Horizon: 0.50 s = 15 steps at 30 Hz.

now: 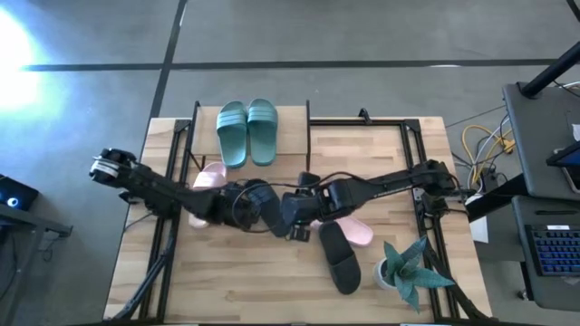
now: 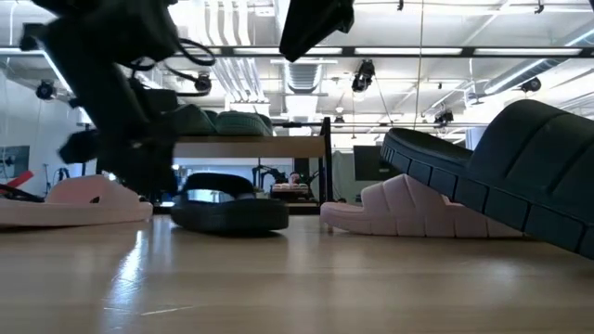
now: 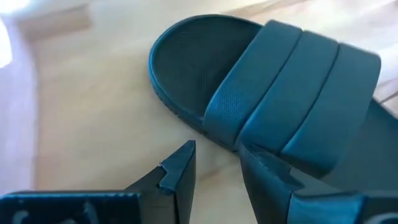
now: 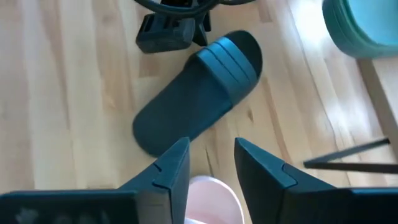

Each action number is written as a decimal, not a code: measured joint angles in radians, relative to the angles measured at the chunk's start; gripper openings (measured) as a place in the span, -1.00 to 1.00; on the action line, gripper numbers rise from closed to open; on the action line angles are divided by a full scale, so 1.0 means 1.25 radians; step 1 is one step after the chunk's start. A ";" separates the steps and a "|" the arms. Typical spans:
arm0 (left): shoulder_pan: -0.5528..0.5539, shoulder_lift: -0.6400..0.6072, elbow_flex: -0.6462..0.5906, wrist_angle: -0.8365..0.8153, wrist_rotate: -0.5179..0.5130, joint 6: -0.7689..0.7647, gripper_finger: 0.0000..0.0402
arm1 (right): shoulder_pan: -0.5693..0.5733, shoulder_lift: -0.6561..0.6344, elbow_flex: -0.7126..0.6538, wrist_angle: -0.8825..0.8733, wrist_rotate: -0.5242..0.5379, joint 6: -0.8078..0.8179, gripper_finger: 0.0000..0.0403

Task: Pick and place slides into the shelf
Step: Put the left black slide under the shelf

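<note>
My bench [image 1: 272,281] is showing pale blond wood with a fine straight grain, edged by thin black rails. A mint-green pair of slides [image 1: 246,129] is sitting on the shelf [image 1: 294,136], whose top board is showing the same light wood in a black frame. Two pale pink slides, one [image 1: 209,176] on my left and one [image 1: 358,232] on my right, are lying on the bench. Two black slides, one [image 1: 261,205] with a ribbed strap and finely dotted footbed, another [image 1: 340,258] also with a ribbed strap, are lying nearby. My left claw [image 3: 214,163] and right claw [image 4: 210,163] are looking dark charcoal. A spiky potted plant [image 1: 412,267] is showing teal-green leaves in a white pot.
</note>
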 joint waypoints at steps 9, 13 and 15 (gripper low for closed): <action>0.079 0.030 0.000 0.252 0.007 0.292 -0.44 | 0.004 0.000 -0.043 0.000 0.000 0.052 -0.47; 0.093 0.028 0.002 0.296 0.011 0.338 -0.44 | 0.004 0.000 -0.049 0.000 0.001 0.077 -0.49; 0.090 0.014 0.002 0.284 0.021 0.339 -0.44 | 0.008 0.000 -0.049 -0.012 0.001 0.088 -0.49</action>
